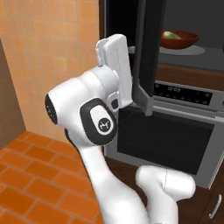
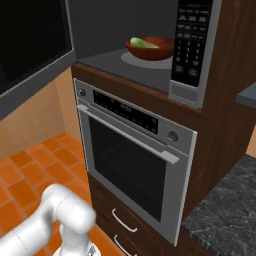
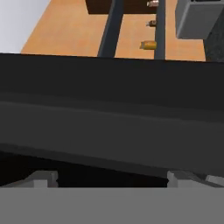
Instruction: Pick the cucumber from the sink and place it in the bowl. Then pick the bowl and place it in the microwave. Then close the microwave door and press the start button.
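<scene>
While my gripper (image 3: 111, 177) sits low in the hand view, its 2 fingertips (image 3: 43, 178) stand spread as wide as they go, with nothing between them. Right in front of them, across the whole middle of that frame, runs the grey frame of the microwave door (image 3: 109, 122); I cannot tell whether the tips touch it.

In the left base view my hand (image 1: 118, 70) is upright in the upper middle, just beside the door's (image 1: 146, 52) edge, which stands swung out toward me and blocks part of the cavity behind it. The microwave (image 2: 195, 50) is at the upper right of the right base view, its button panel facing out.

Inside, the bowl (image 2: 149, 48) rests on the cavity floor near the top centre of that frame. The cucumber (image 2: 142, 43) lies in the bowl, its long axis roughly level and running left to right in the picture, one end leaning on the left rim.

Below the microwave is a steel oven (image 2: 130, 160) with a bar handle, and under that, drawers (image 2: 125, 220). An orange tiled floor (image 1: 26, 175) fills the lower left of the left base view.
</scene>
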